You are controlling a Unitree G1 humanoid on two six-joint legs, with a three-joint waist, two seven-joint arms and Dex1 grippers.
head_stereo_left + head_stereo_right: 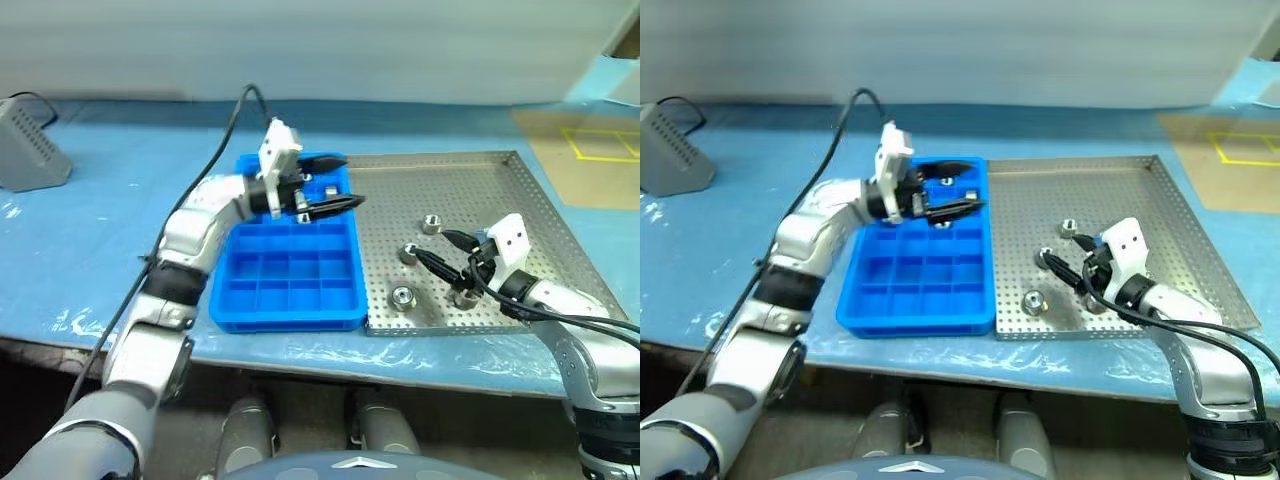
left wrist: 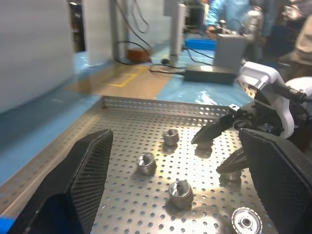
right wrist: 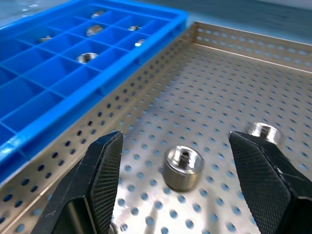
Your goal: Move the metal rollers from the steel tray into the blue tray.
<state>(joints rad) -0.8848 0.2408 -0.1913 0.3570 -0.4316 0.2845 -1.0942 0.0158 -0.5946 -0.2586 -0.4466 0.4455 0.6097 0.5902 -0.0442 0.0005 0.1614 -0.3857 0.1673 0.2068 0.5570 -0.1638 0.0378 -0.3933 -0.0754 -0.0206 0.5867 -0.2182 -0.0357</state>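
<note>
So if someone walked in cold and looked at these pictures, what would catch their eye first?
Probably the blue tray on the blue-covered table, beside the steel tray on its right. The left gripper hangs open over the blue tray's far end, empty. The right gripper is open low over the steel tray, with one of the metal rollers beyond and below its fingers, not yet gripped; others lie scattered nearby.

A workshop or robotics lab is shown. A workbench (image 1: pixel 100 230) is covered in blue protective film, with yellow tape (image 1: pixel 600 145) marked on brown board. Behind it, cables (image 2: pixel 141 48), grey equipment boxes (image 2: pixel 229 48), metal posts and a person in blue workwear (image 2: pixel 229 12) are seen.
</note>
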